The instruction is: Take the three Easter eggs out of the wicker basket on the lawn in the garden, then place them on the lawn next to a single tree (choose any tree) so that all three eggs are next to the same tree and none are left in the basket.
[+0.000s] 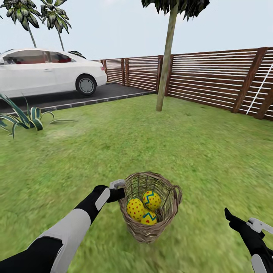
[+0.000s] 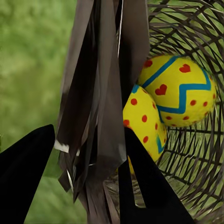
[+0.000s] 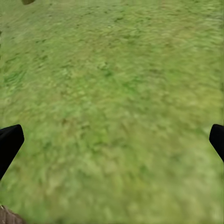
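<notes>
The wicker basket stands on the lawn just in front of me, holding three yellow Easter eggs with red dots and blue zigzags. My left gripper is at the basket's near-left rim. In the left wrist view its fingers straddle the woven wall, one outside and one inside, closed against it, with two eggs just beyond. My right gripper hangs open over bare grass to the basket's right. A slim tree rises at the lawn's far side.
A brown slatted fence runs behind the tree. A white car is parked on the dark driveway with its stone kerb at the back left. A spiky striped plant grows at the left. Open grass lies between basket and tree.
</notes>
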### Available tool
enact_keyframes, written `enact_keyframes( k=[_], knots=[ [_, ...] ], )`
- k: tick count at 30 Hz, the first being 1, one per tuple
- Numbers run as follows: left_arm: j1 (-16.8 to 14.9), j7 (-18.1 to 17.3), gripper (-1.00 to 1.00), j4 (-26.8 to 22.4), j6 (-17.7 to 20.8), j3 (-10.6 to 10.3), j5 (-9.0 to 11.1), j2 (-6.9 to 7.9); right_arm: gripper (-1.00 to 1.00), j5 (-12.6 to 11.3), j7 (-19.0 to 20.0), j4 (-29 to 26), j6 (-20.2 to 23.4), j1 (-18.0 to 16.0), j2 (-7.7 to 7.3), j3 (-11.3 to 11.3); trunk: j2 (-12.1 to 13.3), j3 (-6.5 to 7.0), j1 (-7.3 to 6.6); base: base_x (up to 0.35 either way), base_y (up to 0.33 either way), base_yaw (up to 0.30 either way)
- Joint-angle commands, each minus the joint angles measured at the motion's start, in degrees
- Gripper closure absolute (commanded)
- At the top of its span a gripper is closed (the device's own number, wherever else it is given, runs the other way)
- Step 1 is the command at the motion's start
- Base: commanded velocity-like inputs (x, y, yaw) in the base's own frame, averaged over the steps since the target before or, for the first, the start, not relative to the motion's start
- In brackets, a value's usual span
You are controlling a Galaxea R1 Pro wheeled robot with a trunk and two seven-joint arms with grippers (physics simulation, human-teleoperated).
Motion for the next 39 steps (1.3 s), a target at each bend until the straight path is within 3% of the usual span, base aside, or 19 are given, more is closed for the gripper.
enact_keyframes(
  k=[1, 17, 21, 39],
  knots=[
    [-0.01, 0.39, 1.00, -0.12, 0.14, -0.26, 1.11, 0.04, -1.00, -0.57, 0.25, -0.02, 0.34, -0.03, 0.02, -0.10, 0.39, 0.14, -0.24, 0.000, 0.000, 0.000],
    [-0.03, 0.39, 1.00, -0.12, 0.31, -0.17, 1.11, 0.04, -1.00, 0.05, 0.57, -0.52, -0.33, -0.03, 0.19, 0.18, 6.81, 3.01, -3.75, 0.000, 0.000, 0.000],
    [-0.03, 0.40, 1.00, -0.12, 0.32, -0.18, 1.11, 0.04, -1.00, 0.12, 0.44, -0.79, -0.76, -0.03, 0.03, 3.32, 8.41, 3.73, -4.63, 0.000, 0.000, 0.000],
    [-0.30, 0.40, 1.00, -0.12, 0.78, -0.35, 1.11, 0.04, -1.00, 0.06, 0.57, -0.65, -0.80, -0.03, 0.15, 3.49, 15.63, 6.96, -8.58, 0.044, 0.000, 0.000]
  ],
)
